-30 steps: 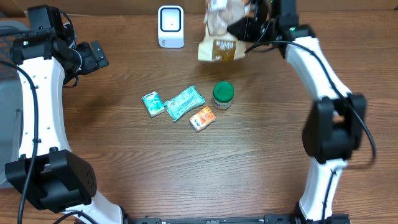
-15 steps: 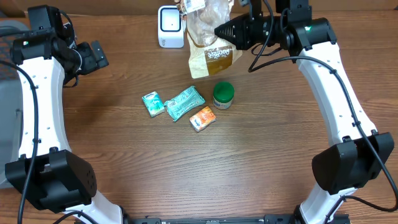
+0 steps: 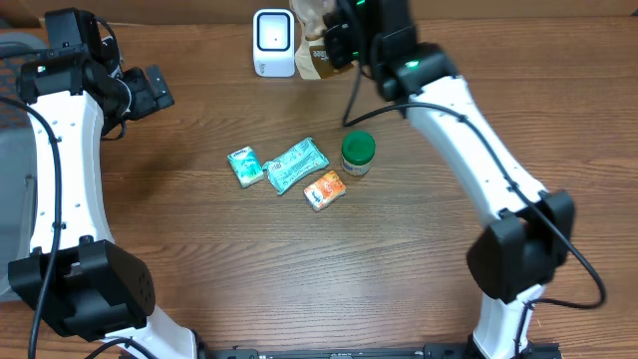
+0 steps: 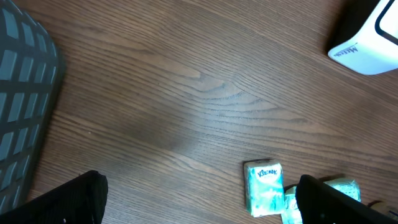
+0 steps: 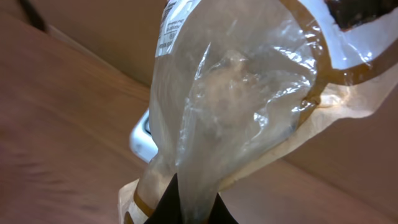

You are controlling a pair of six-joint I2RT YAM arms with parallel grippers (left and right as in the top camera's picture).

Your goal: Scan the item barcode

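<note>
Where the bag is: at the far edge of the tabletop [image 3: 399, 269], just right of the white scanner [image 3: 273, 42], the clear and tan bag [image 3: 313, 50] is in the right arm's grip; whether bag and scanner touch cannot be told.
Right gripper: the right gripper [image 5: 186, 208] is closed tight, its dark tips pinching a fold of the bag's clear film.
Bag in the right wrist view: it fills most of the picture, with a tan border down its right side and a white printed label [image 5: 169, 28] at its upper left; the print is too blurred to read.
Scanner in the right wrist view: a white sliver shows behind the bag's left edge.
Left gripper: the left gripper [image 3: 152, 90] is at the far left above the wood, jaws spread fully wide, with nothing between them; its wrist view shows 2 dark fingers [image 4: 68, 199] in the lower corners.
Middle of the tabletop: 4 small items lie in a loose group, well apart from both grippers.
Group, left to right: a small tissue pack [image 3: 244, 166], a teal packet [image 3: 296, 165] just beside it, an orange packet [image 3: 325, 189] on the near side, and a green-lidded jar [image 3: 358, 152] standing upright.
Left edge: a grey gridded basket [image 4: 25, 93].
</note>
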